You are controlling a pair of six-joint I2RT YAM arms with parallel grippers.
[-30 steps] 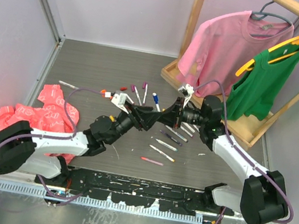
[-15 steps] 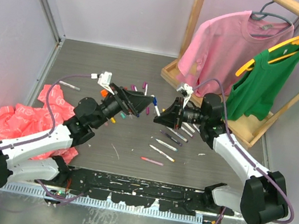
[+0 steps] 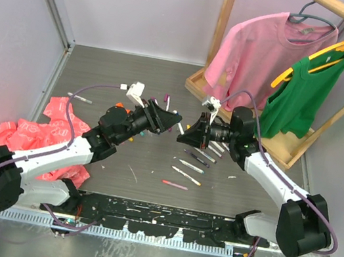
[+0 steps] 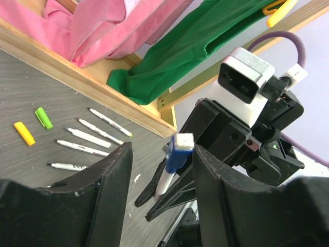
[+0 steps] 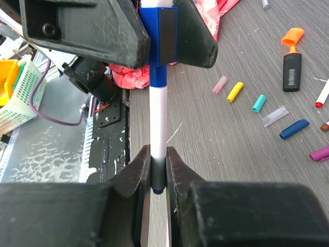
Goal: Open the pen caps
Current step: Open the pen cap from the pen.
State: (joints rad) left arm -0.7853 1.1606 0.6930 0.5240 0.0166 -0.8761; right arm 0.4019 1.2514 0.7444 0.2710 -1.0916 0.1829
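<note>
Blue cap, opaque, seated on the top end of a white-barrelled pen. Its end face looks pale in the left wrist view.

- Position: pen held up off the table, mid-workspace, between the two arms.
- Right gripper: fingers clamped on the lower barrel, with a dark blue tip just showing below them.
- Left gripper: jaws stand either side of the blue cap. The right wrist view suggests contact, the left wrist view shows a gap on one side, so I cannot tell whether it pinches.
- Loose caps on the table: yellow, teal, pink, clear and dark blue, lying near an orange-black marker.
- Loose pens lie scattered on the table just in front of the two grippers.

Hard to see:
- From overhead the pen is partly hidden between the black fingers.
- Some of the loose pens are covered by the right arm.
- The left fingers fill the bottom of their own view.

Edges and room:
- Wooden rack base borders the far right, carrying a pink shirt and a green top.
- Red cloth lies bunched at the left edge.
- Bare grey surface shows behind the left arm.
</note>
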